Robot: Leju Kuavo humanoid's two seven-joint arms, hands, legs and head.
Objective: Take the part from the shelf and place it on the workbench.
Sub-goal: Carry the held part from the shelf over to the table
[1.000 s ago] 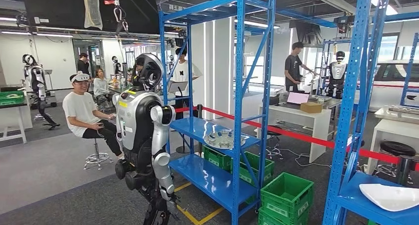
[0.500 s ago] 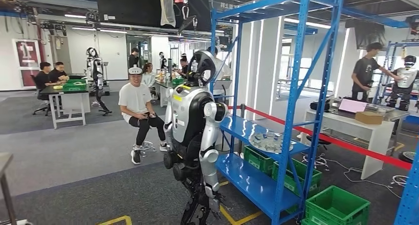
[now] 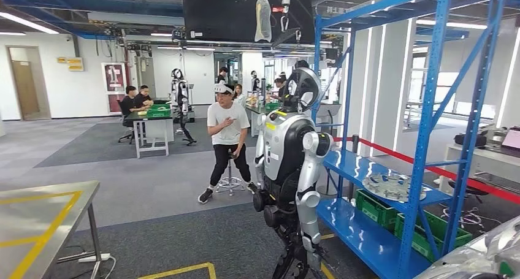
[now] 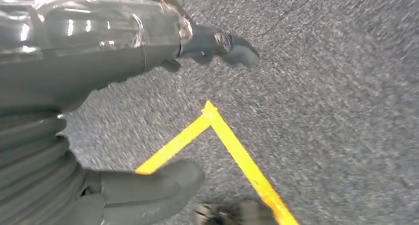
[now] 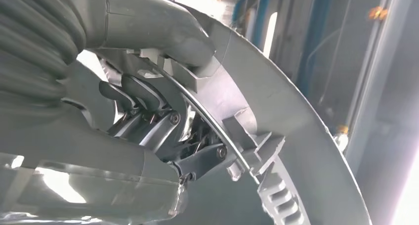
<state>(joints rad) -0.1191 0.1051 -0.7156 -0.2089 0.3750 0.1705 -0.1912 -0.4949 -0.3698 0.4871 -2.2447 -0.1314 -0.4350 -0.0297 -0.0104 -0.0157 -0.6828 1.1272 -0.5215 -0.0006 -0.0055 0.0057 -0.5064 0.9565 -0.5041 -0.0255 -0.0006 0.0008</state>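
In the right wrist view my right hand grips a grey round part by its rim, thumb on one face and dark fingers on the other. My silver right arm shows at the lower right corner of the head view. The steel workbench with yellow tape lines stands at the lower left. My left hand hangs over grey carpet with its fingers apart and nothing in it. A similar round part lies on the blue shelf to the right.
Another silver humanoid robot stands facing the blue shelf, straight ahead of me. A person in a white shirt sits behind it. Green crates sit under the shelf. Yellow floor tape marks the carpet between me and the workbench.
The camera has turned left: shelf and other robot slid right, and the workbench came in at lower left. The person in white still sits on the stool.
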